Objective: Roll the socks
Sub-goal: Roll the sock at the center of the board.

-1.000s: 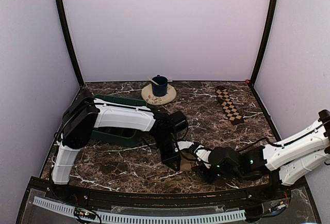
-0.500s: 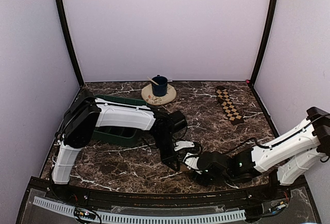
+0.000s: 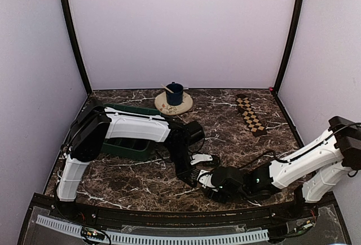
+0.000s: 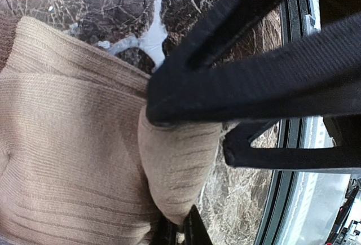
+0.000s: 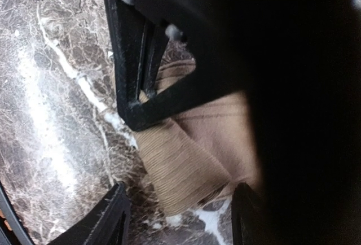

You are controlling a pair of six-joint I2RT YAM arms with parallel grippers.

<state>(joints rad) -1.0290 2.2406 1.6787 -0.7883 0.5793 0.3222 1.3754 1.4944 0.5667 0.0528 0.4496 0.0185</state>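
The left hand [image 4: 183, 231] is pinched shut on a fold of the tan sock [image 4: 67, 143], which lies on the bench [image 3: 130, 174] directly under it. The right hand [image 5: 179, 200], close beside the left, has its fingers spread, with the same sock's folded edge between them. The checkered sock [image 3: 250, 115] lies flat, well beyond the right hand, untouched.

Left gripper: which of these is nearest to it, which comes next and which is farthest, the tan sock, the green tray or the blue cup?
1. Tan sock, at the left gripper fingertips.
2. Green tray, to its left.
3. Blue cup, at the back.
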